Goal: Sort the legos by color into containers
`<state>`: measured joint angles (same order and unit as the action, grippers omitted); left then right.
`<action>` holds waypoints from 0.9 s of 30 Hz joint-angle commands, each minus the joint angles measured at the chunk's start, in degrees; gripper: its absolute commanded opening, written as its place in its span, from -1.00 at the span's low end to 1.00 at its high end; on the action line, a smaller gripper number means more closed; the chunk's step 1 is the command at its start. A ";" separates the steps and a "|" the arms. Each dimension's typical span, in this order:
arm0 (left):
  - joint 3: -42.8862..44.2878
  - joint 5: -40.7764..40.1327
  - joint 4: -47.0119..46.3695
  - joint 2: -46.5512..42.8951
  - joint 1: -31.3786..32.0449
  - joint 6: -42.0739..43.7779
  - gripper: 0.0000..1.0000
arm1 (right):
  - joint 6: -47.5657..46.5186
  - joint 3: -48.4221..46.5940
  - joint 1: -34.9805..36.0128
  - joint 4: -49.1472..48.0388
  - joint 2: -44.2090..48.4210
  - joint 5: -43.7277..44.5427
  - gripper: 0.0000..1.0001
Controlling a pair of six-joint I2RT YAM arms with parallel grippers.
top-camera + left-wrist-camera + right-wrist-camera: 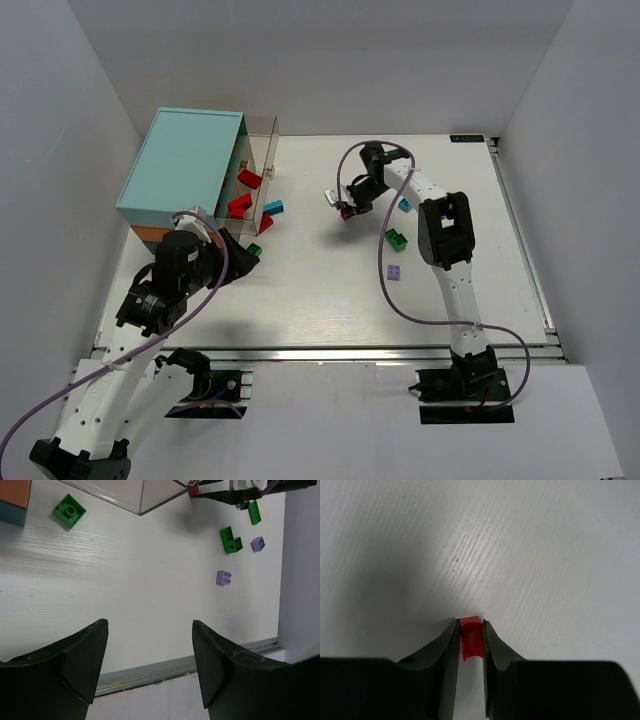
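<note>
Pinching a red brick [471,639] right now: my right fingers [446,652] are drawn in tight on either side of it, both inner faces touching the plastic, its end poking out just past the tips over the bare tabletop [545,555]. In the overhead view that puts the brick in the upper middle of the frame, well apart from the cabinet [185,165] at upper left. Whether it has left the surface, I can't tell.

I've got it by its narrow sides, I reckon, so it can drop cleanly into the clear drawer [262,150] jutting from the cabinet's right face, where other red pieces [248,180] show.

My left fingers [80,662] are spread wide with nothing between them, hanging at lower left near the drawers, out of the right arm's path. A green brick [69,511] lies just beside the drawer corner. A green pair [231,540] and a pale purple brick [224,577] wait right of centre.
</note>
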<state>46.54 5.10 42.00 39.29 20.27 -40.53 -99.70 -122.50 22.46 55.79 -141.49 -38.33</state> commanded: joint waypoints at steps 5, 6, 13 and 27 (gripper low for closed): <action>0.65 -0.44 -0.60 -1.32 0.21 -0.07 0.55 | 10.90 2.79 0.57 2.32 9.81 -7.36 -1.00; 0.22 -0.45 -0.95 -1.58 0.21 -0.33 0.55 | 14.32 2.79 1.70 -1.17 13.22 -10.60 -1.00; -0.67 -0.45 -3.94 -2.46 0.21 -0.51 0.55 | 66.16 6.04 7.15 -38.92 24.42 -14.76 -1.00; -0.40 -2.38 -3.86 -4.66 0.21 -0.95 0.55 | 99.26 -3.01 19.37 -70.63 14.41 -2.38 -0.94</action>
<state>46.22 3.92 38.52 35.77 20.27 -41.17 -7.53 -123.48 40.27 -5.65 -124.84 -45.19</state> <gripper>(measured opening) 0.776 0.252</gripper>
